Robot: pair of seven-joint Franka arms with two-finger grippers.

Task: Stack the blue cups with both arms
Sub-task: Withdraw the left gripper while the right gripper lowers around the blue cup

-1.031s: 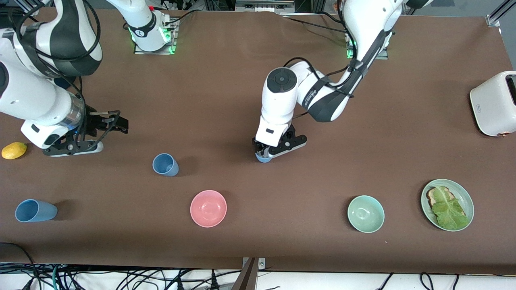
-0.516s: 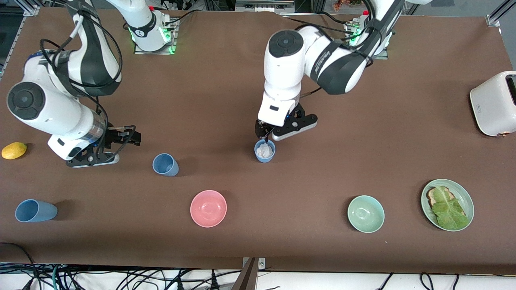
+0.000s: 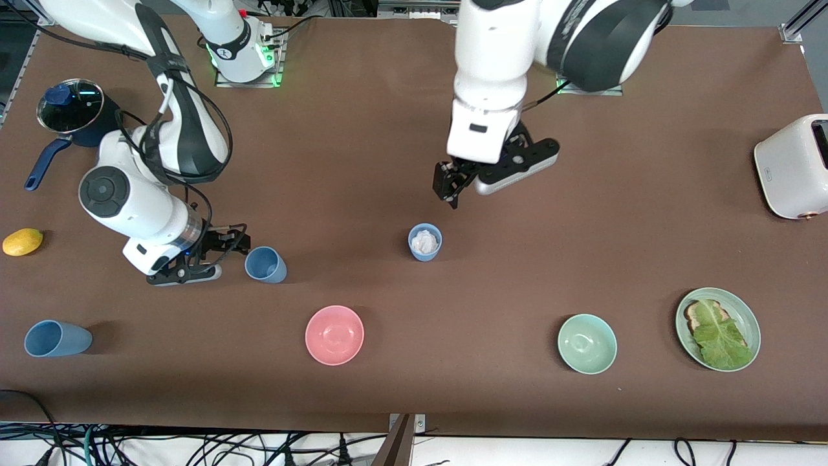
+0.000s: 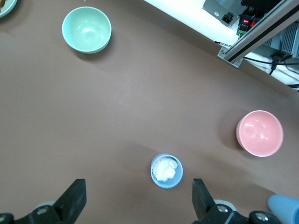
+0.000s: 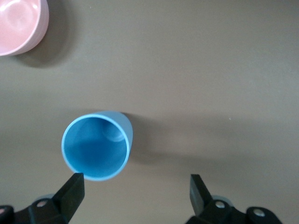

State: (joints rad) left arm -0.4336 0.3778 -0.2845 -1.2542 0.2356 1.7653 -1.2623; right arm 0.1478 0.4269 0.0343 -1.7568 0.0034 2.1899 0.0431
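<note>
Front cam high, faces robots; wrist cams look down; all share pink bowl [image 3: 334, 334].

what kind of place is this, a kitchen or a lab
Most likely a robotics lab staged as a kitchen: two white arms bolted to a brown-covered table, loose cables along its edge, and kitchenware such as a toaster and a pink bowl.

Glossy white arms [image 3: 155, 207], black cables, black joint bands
</note>
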